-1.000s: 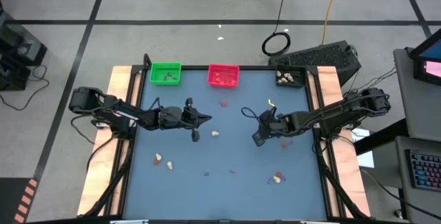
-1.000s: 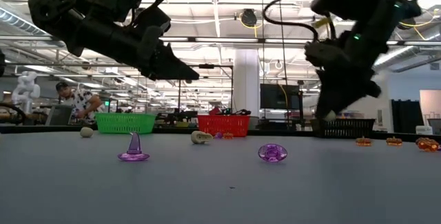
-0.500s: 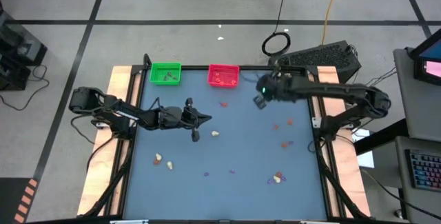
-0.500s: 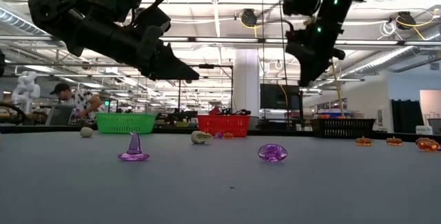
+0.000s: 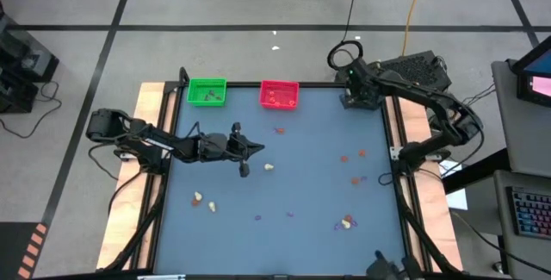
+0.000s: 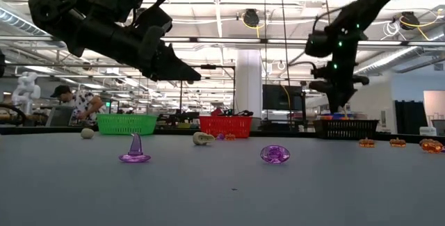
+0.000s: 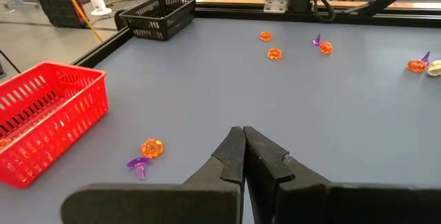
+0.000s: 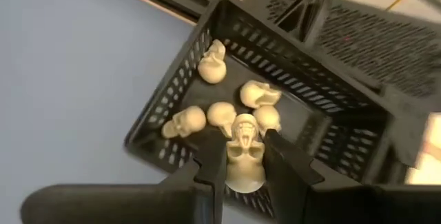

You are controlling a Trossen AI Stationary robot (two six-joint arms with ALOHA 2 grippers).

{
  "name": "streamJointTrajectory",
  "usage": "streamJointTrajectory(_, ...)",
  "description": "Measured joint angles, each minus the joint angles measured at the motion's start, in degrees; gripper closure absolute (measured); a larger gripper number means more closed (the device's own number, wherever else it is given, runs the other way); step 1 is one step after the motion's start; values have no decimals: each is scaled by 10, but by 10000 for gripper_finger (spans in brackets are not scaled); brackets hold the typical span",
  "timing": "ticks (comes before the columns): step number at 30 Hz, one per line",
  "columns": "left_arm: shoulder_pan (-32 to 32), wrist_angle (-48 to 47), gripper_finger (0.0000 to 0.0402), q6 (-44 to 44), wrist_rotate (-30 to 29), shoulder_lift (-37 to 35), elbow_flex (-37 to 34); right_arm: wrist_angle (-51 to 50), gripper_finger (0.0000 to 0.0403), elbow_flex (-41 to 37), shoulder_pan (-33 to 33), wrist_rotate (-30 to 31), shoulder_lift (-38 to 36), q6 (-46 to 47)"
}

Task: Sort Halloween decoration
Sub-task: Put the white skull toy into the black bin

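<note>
Moved: your right gripper (image 8: pixel 244 156) went from the table's middle to the far right corner.
Right: pinching a cream skull (image 8: pixel 244 148) over the black basket (image 8: pixel 185 100), ready to drop.
Left: your left gripper (image 7: pixel 242 148) waits closed and empty, mid-table.

green tray (image 5: pixel 207 91): table's far edge | red tray (image 5: pixel 279 94): just beside it, same edge | black tray (image 8: pixel 275 114): far right corner | table (image 5: pixel 284 185): blue-grey top | keyboard (image 5: pixel 527 213): right of table | person (image 6: pixel 75 104): seated, background room
</note>
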Motion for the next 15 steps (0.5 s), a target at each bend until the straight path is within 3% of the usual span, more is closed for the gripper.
streamJointTrajectory(11, 0, 1, 394, 0, 0, 0, 0, 22, 329, -3, -54, -15, 72, -13)
streamJointTrajectory(15, 0, 1, 394, 0, 0, 0, 0, 25, 308, -3, -54, -13, 69, -6)
